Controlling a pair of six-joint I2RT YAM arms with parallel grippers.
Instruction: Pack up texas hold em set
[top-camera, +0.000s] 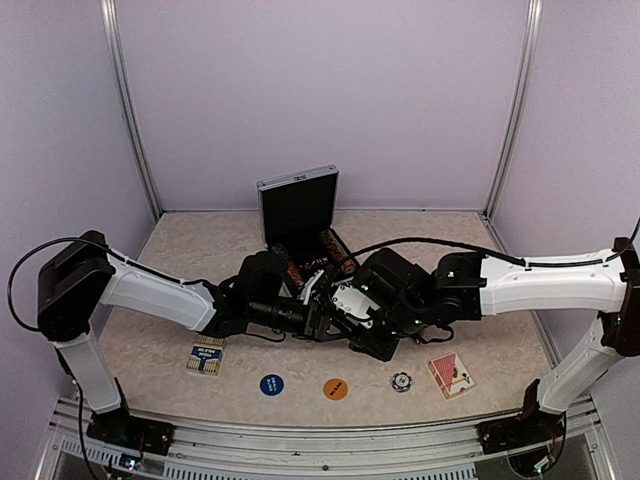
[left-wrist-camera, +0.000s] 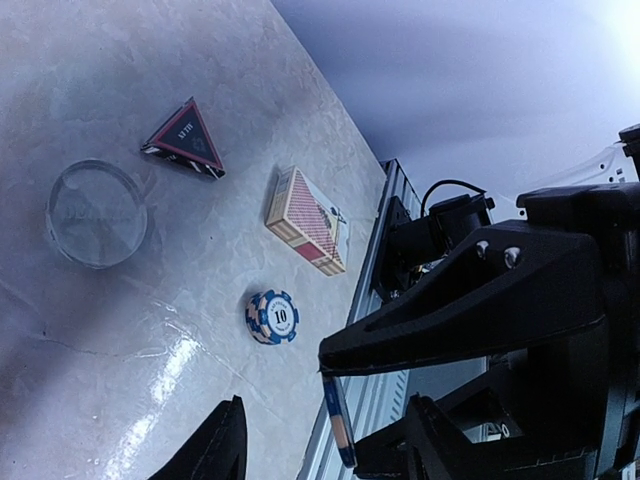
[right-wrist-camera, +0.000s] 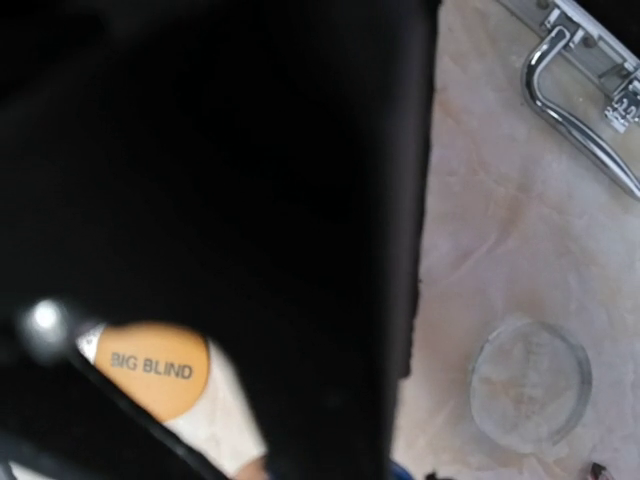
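Note:
The silver case stands open at the back, with rows of striped chips in its tray. Both arms meet in front of it. My right gripper holds one blue-and-orange poker chip on edge by its rim. The left gripper is open around that chip, and its left finger is clear of it. On the table lie the dark triangle, a clear disc, a red deck and a chip stack. The right wrist view is mostly blocked by black.
Along the front of the table lie a blue-gold deck, a blue disc, the orange BIG BLIND disc, the chip stack and the red deck. The case's metal handle lies beyond the clear disc.

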